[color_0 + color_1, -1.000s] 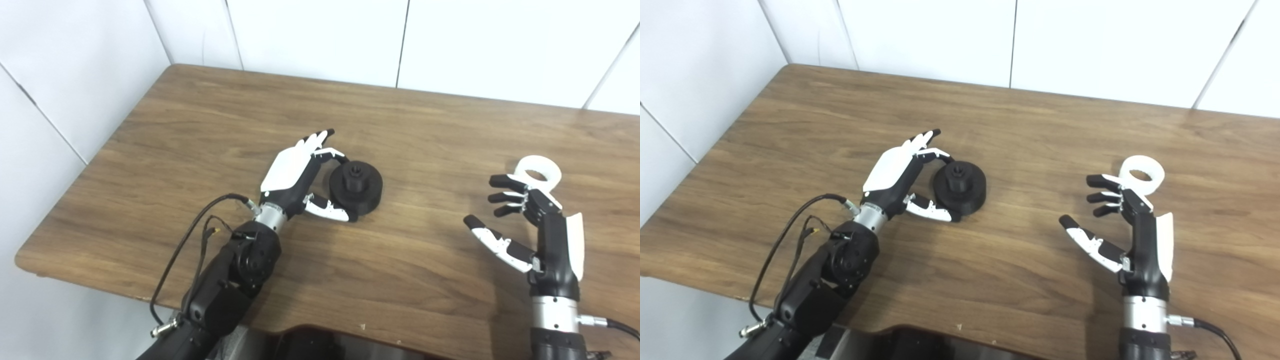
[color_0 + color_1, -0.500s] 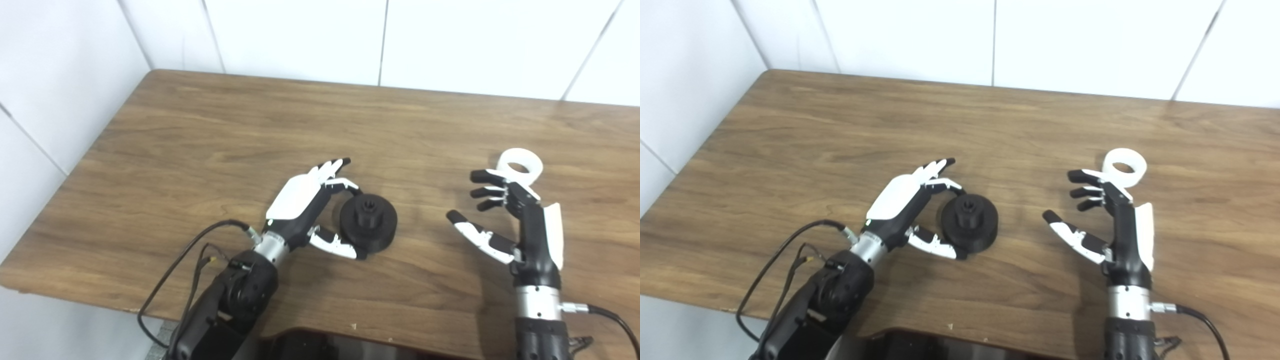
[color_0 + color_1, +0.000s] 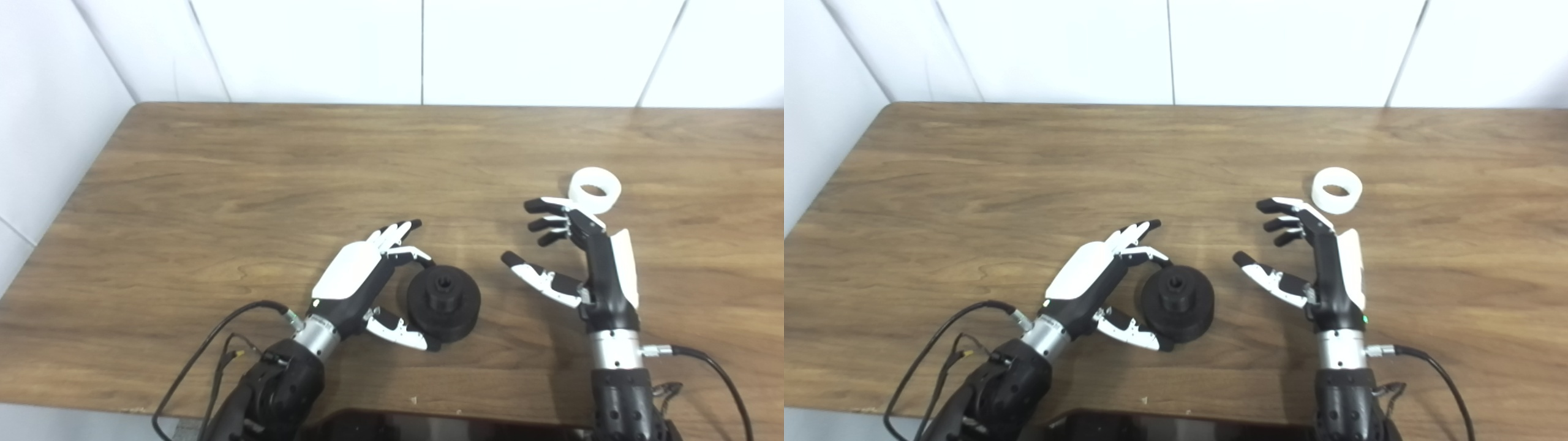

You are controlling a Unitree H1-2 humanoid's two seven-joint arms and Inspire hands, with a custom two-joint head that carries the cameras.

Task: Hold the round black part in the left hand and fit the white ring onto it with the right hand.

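Observation:
The round black part (image 3: 444,301) lies flat on the wooden table (image 3: 245,184), a short hub sticking up from its middle. My left hand (image 3: 361,278) cups its left side: one curled finger reaches the rim at the back and the thumb lies along the front edge, while the other fingers stretch out straight. The part still rests on the table. The white ring (image 3: 594,190) lies flat on the table at the right. My right hand (image 3: 582,257) stands upright and open just in front of the ring, fingers spread and holding nothing.
Black cables (image 3: 208,343) loop from my left forearm over the table's front edge, and another cable (image 3: 716,367) leaves my right wrist. A dark object (image 3: 429,425) shows at the bottom edge. White wall panels (image 3: 422,49) close off the back and left.
The whole picture has shifted, so the camera has moved. Both hands keep the same pose beside the black part and the white ring, but my left hand has moved nearer the table's front edge, along with the black part.

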